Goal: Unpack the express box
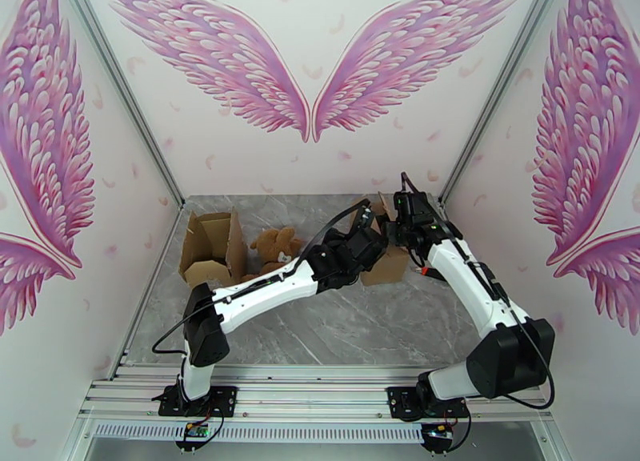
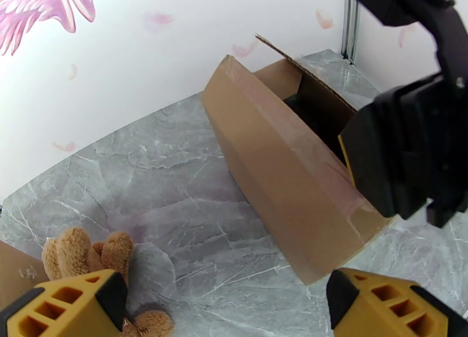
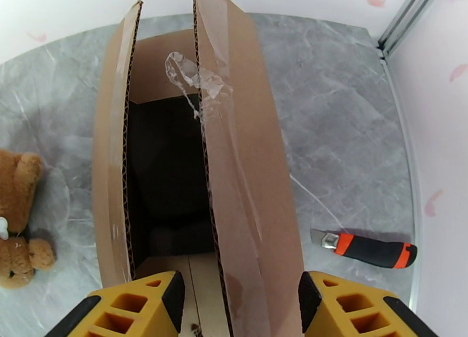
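Arm bases stand side by side at the near edge of the grey marbled bench (image 1: 360, 326), and both arms reach away from them toward the right rear corner. From the left wrist view, the left hand (image 2: 228, 300) hovers above the bench with its yellow fingers spread wide and nothing between them, just short of the near long side of the express box (image 2: 275, 157). The right hand (image 3: 241, 300) is poised over the box's near end with its fingers apart. The lower end of the right-hand top flap (image 3: 234, 157) passes between them. It lies close against the right finger and clear of the left one, so it is not clamped. The box rests on the bench near the right rear corner, its two long top flaps raised and parted, with a shred of clear tape (image 3: 193, 81) clinging to the right flap. Its interior is dark, and what it holds cannot be made out. A utility knife (image 3: 365, 250) with an orange and black handle lies on the bench just right of the box. Left of the box, well apart from it, a brown teddy bear (image 1: 276, 246) lies beside a second carton (image 1: 212, 250), which stands open.
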{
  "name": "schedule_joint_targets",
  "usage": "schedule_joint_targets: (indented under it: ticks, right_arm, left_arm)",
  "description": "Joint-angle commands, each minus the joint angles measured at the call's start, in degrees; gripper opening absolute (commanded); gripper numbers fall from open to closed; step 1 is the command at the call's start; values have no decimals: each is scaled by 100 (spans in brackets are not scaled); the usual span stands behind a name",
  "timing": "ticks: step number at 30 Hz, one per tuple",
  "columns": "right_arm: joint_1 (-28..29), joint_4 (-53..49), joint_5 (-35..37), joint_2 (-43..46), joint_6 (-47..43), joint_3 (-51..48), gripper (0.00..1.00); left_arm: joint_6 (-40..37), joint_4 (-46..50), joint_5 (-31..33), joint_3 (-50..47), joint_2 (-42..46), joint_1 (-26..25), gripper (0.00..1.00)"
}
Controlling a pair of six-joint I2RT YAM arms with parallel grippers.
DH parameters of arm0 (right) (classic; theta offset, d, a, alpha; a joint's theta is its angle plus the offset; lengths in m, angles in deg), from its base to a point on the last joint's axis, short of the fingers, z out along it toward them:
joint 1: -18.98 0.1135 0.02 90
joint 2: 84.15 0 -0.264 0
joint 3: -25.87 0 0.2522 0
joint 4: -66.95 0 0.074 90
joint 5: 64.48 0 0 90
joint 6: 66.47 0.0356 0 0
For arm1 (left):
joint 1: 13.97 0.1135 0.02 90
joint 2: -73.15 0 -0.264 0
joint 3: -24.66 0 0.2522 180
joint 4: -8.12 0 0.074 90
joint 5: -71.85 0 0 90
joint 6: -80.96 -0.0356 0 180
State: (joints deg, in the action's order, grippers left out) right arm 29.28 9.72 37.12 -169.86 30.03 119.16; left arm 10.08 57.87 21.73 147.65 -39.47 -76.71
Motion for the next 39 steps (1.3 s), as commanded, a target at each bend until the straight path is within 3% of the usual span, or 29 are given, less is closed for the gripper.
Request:
schedule_joint_targets:
  ticks: [1, 6, 12, 22, 32, 39]
  right_arm:
    - [33, -261, 541, -232, -166, 369, 50]
    - [29, -268, 740, -280, -288, 465, 22]
    - [28, -501, 522, -442, -348, 671, 0]
    - [28, -865, -1105, 75, 404, 766, 0]
    - [33, -760, -1391, 217, 744, 373, 0]
    - [28, -761, -1443, 324, 798, 297, 0]
  left_arm:
    - [49, -98, -39, -112, 188, 17, 96]
    - [2, -240, -208, -147, 147, 4, 96]
    - [-116, -451, -305, -246, 126, -31, 96]
    - [-654, -1117, -242, -627, 116, -117, 98]
    - [-282, -732, -391, 124, -554, 188, 99]
    - [479, 167, 61, 385, -778, 347, 98]
